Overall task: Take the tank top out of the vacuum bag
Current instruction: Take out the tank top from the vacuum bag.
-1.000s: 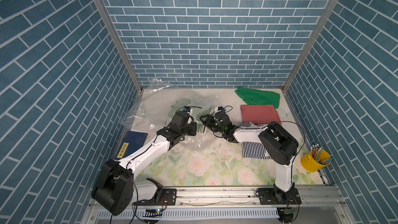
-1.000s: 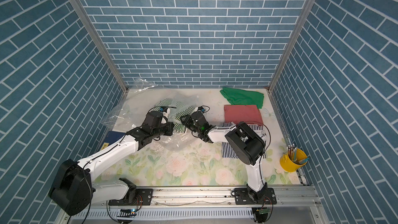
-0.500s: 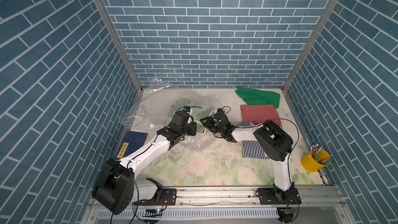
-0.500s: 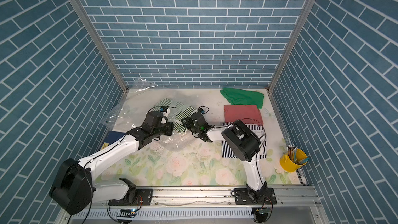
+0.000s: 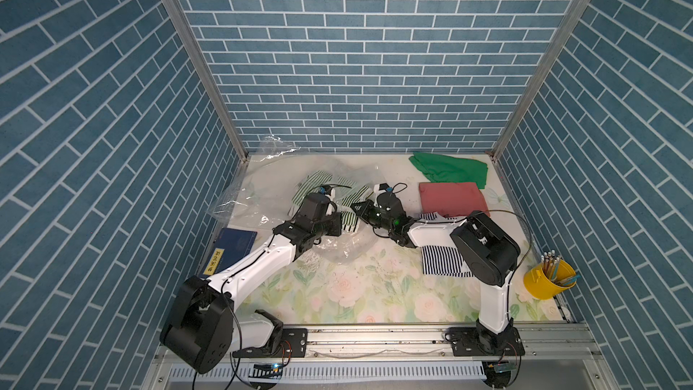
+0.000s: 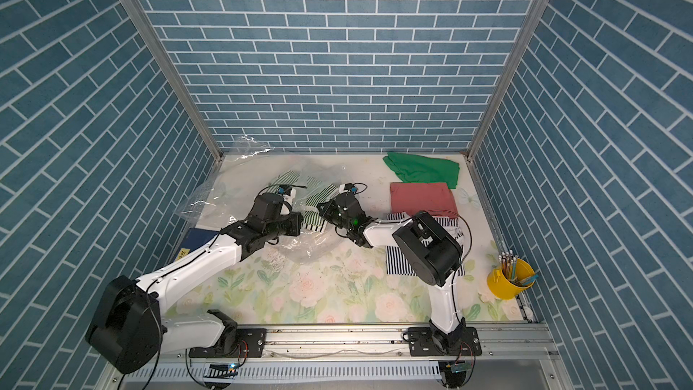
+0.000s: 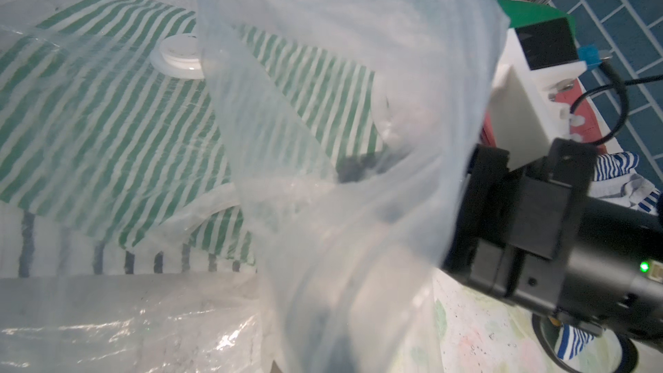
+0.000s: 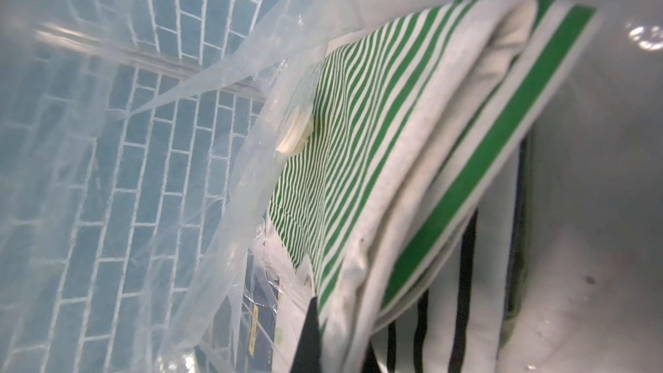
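Now two tools pinch: left tool [image 5: 337,223] the one vacuum bag [image 5: 258,189], right tool [image 5: 359,208] one tank top [image 8: 376,130] (green-striped)

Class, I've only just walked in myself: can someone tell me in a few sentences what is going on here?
Two robot arms are working on the clear vacuum bag. The left pincer is shut on a fold of the bag's plastic and holds it up, which keeps the mouth open. The right pincer is inside that opening and appears shut on the edge of the green-and-white striped tank top. The top is not yet out of the bag.
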Controlling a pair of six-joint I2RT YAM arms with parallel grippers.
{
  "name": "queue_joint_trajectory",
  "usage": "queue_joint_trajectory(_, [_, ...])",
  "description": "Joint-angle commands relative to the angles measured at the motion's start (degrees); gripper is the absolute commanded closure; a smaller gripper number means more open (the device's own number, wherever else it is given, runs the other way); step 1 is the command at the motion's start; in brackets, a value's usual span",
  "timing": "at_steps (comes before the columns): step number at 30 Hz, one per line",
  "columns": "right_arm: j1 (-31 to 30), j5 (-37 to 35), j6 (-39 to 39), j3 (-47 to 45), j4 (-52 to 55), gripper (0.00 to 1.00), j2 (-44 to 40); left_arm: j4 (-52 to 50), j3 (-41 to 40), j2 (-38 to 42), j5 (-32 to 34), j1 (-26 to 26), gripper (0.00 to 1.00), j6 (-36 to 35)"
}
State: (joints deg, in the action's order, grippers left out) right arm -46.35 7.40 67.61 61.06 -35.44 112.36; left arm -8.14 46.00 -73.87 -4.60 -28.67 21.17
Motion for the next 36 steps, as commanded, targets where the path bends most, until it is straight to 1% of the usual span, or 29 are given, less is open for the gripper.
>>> queue_joint_trajectory(1, [-0.40, -1.64, -3.45, -1.51, -1.06, 1.00, -3.58, 0.90, -0.65, -0.01, 0.03, 0.57, 1.00, -0.45])
queue_joint_trajectory(2, [-0.33, -1.81, -3.24, -2.20, -1.16, 0.97, -3.63, 0.89, -0.65, -0.01, 0.03, 0.59, 1.00, -0.49])
queue_joint_trajectory(5, [-0.01, -2.06, -2.84, -2.58, -2.24, 0.70, -2.45, 0.98, -0.65, -0.09, -0.06, 0.62, 1.00, -0.47])
queue_joint_trajectory(8, [0.27, -1.36, -2.59, -1.36, -4.08, 0.53, 0.34, 0.86, -0.65, -0.05, -0.17, 0.54, 1.00, -0.57])
queue_joint_trajectory(9, [0.30, -1.06, -2.28, -0.85, -4.97, 0.49, 1.27, 0.82, -0.70, -0.01, -0.10, 0.68, 1.00, -0.59])
queue_joint_trajectory(11, [0.31, -0.79, -2.04, -0.10, -6.98, 0.46, 2.54, 0.83, -0.78, 0.20, 0.00, 0.72, 1.00, -0.60])
queue_joint_trajectory(15, [0.69, -0.45, -2.77, 1.71, -7.22, 0.44, 4.37, 0.77, -0.91, 0.25, 0.04, 0.79, 1.00, -0.60])
queue_joint_trajectory(17, [1.18, -0.02, -2.95, 2.76, -6.40, 0.35, 5.51, 0.85, -0.86, 0.03, -0.14, 0.78, 1.00, -0.67])
queue_joint_trajectory(19, [1.67, 0.46, -3.08, 3.38, -6.57, 0.33, 6.50, 0.89, -0.65, -0.32, -0.36, 0.74, 1.00, -0.63])
queue_joint_trajectory(21, [1.88, 0.70, -3.30, 4.03, -7.15, 0.34, 7.23, 0.85, -0.48, -0.56, -0.49, 0.88, 1.00, -0.69])
queue_joint_trajectory(23, [2.00, 1.49, -3.73, 5.12, -7.53, 0.40, 7.93, 0.83, -0.41, -0.69, -0.63, 0.84, 1.00, -0.77])
queue_joint_trajectory(25, [2.05, 2.67, -4.57, 6.19, -7.99, 0.43, 8.63, 0.85, -0.39, -0.70, -0.67, 0.81, 1.00, -0.71])
queue_joint_trajectory(27, [2.09, 3.48, -5.11, 7.00, -8.15, 0.53, 9.17, 0.87, -0.39, -0.61, -0.76, 0.84, 1.00, -0.82])
queue_joint_trajectory(28, [2.05, 3.75, -5.25, 7.17, -8.15, 0.60, 9.28, 0.78, -0.34, -0.58, -0.76, 0.89, 1.00, -0.89])
queue_joint_trajectory(31, [2.06, 2.95, -5.26, 6.47, -7.23, 0.91, 8.24, 0.60, -0.29, -0.36, -0.51, 0.92, 1.00, -0.95])
queue_joint_trajectory(32, [2.07, 2.52, -5.44, 5.97, -6.65, 1.00, 7.45, 0.63, -0.41, -0.15, -0.38, 0.92, 1.00, -0.95])
queue_joint_trajectory(36, [1.97, 1.41, -6.42, 3.47, -4.57, 1.00, 3.51, 0.67, -0.82, 0.19, -0.16, 1.02, 1.00, -0.65])
